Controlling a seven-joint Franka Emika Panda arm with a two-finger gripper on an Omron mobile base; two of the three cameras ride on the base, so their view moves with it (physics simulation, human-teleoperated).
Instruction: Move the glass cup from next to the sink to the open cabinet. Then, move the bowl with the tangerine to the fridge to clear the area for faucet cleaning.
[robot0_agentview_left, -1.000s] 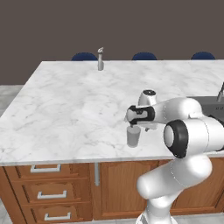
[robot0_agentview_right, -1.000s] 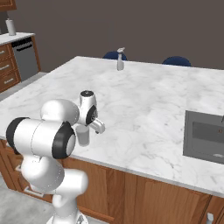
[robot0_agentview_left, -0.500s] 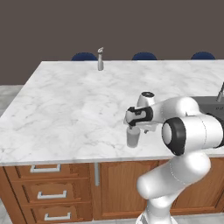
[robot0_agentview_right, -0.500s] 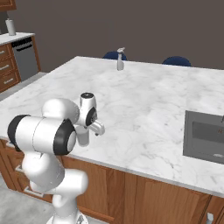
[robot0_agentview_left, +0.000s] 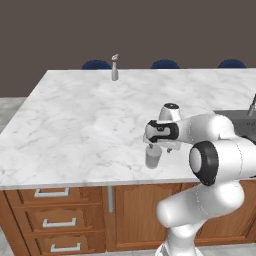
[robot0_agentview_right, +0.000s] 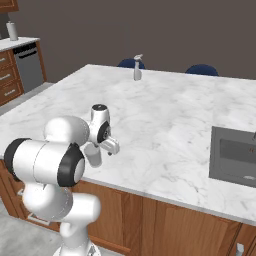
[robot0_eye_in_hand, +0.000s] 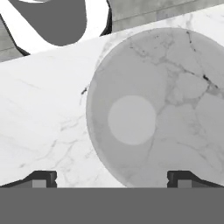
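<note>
The small translucent grey straight-sided glass cup (robot0_agentview_left: 153, 156) is seen tipped slightly to one side on the white marble counter (robot0_agentview_left: 85, 117), close to the counter's near edge and well apart from the dark grey recessed sink (robot0_agentview_right: 233, 157), which lies toward three o'clock of it in the right base view. The two-finger gripper (robot0_eye_in_hand: 111, 177) is held off to one side of the cup, over its rim, and in the hand view the open mouth and pale round base are looked straight into. The dark fingertips (robot0_eye_in_hand: 40, 179) are spread to their widest, one outside the rim at about eight o'clock, the other within the cup's mouth at about six o'clock; nothing is gripped. The cup is judged light, rigid, smooth and breakable. A hold across the upper wall, just below the rim, with moderate pressure would be favoured.
</note>
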